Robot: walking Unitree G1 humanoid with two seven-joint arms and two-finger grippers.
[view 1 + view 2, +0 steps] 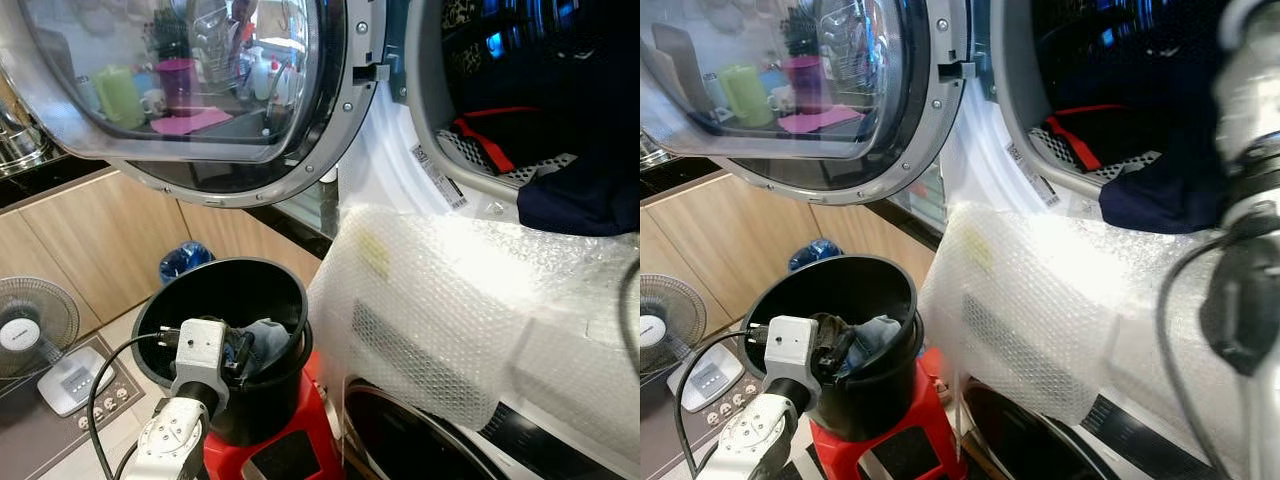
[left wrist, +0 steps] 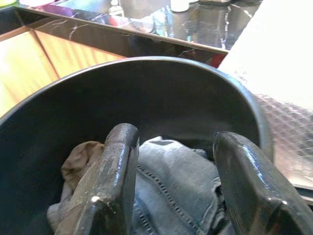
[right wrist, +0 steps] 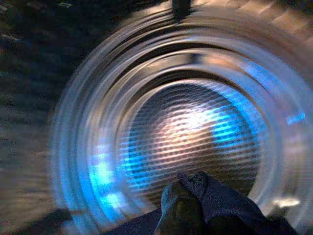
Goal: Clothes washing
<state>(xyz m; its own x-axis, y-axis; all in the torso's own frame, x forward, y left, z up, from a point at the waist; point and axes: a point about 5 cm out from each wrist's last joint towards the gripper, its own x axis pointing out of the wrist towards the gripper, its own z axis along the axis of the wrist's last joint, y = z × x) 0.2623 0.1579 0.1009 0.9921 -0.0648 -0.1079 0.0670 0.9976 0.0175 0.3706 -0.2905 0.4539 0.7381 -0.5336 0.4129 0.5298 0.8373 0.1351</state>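
The left gripper (image 2: 171,181) is spread wide over denim clothes (image 2: 171,191) in the black bucket (image 1: 160,310), apparently for pickup. A dark garment (image 3: 210,200) is pinched by the right gripper (image 3: 190,208) inside the drum (image 3: 190,122).

A black bucket (image 1: 285,300) stands upright on a red stool (image 1: 930,400) beside the washing machine (image 1: 420,80), holding crumpled blue denim (image 2: 181,191) and a brownish cloth (image 2: 80,159). The machine's round door (image 1: 200,90) is swung open. A dark navy garment (image 1: 580,195) drapes over the drum's lip, with a black-and-red piece (image 1: 480,140) behind it.
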